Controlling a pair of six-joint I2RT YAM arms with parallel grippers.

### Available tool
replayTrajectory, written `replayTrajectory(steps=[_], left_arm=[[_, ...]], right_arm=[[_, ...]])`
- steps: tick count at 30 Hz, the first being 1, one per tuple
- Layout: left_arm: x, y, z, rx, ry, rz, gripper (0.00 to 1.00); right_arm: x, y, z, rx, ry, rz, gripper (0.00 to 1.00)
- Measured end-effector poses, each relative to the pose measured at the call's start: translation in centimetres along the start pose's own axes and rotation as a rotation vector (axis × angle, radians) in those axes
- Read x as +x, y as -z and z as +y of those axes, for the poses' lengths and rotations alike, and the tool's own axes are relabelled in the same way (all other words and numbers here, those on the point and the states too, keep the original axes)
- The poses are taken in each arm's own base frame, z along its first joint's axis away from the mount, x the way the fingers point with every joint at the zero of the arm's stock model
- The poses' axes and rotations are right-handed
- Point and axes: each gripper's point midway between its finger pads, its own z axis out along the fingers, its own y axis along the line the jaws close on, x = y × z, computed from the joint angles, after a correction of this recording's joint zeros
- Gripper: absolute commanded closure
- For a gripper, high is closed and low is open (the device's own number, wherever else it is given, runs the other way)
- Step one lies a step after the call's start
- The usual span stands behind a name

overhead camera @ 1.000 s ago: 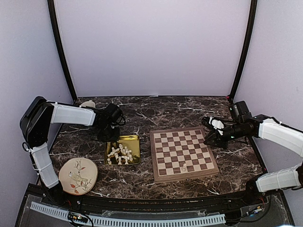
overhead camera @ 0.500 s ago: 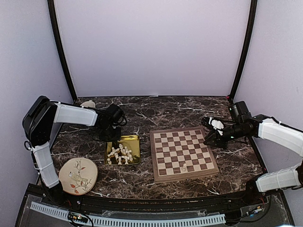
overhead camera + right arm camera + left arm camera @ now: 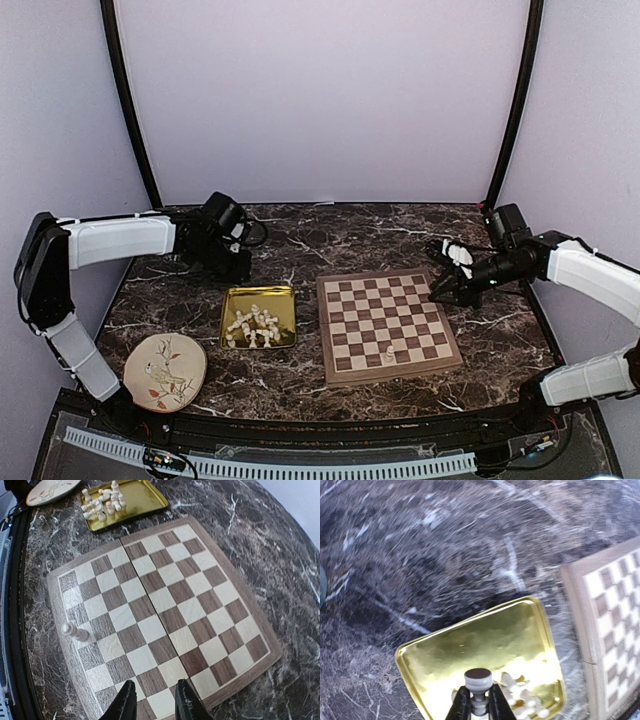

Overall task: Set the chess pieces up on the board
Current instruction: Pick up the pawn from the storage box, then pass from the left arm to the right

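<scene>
Cream chess pieces (image 3: pixel 254 322) lie heaped in a gold tray (image 3: pixel 258 291); one stands on the board (image 3: pixel 370 310).
A round plate (image 3: pixel 165 372) with a bird-and-twig drawing sits at the lower left of the top view, on the dark marble table (image 3: pixel 330 240). Above the tray's upper edge, the left gripper (image 3: pixel 478 700) is clamped on a held piece (image 3: pixel 477 682). At centre, a lone piece (image 3: pixel 70 630) stands near the board's lower edge. At the board's right edge the right gripper (image 3: pixel 152 692) hovers, its fingers a narrow gap apart and gripping nothing.
</scene>
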Motion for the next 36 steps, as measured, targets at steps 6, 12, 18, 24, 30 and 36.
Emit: replayTrajectory(steps=[6, 12, 18, 24, 30, 36], left_arm=[[-3.4, 6.4, -6.8, 0.353, -0.110, -0.070, 0.97], [-1.0, 7.6, -12.8, 0.695, -0.161, 0.058, 0.97], [2.8, 7.2, -18.9, 0.935, -0.217, 0.251, 0.97], [3.9, 8.1, -22.2, 1.096, -0.222, 0.347, 0.97], [3.3, 10.1, -23.3, 1.219, -0.201, 0.375, 0.97], [3.1, 11.1, -23.9, 1.267, -0.201, 0.395, 0.96]], right_arm=[[-8.4, 3.5, -1.0, -0.070, 0.132, -0.111, 0.55], [-13.7, 5.1, 1.1, -0.075, 0.329, -0.180, 0.54], [-14.3, 1.7, 3.8, -0.142, 0.454, -0.098, 0.54], [-13.9, -2.3, 6.8, -0.198, 0.599, 0.006, 0.52], [-13.9, -3.8, 8.6, -0.209, 0.688, 0.052, 0.50], [-13.9, -5.8, 9.6, -0.203, 0.734, 0.084, 0.51]])
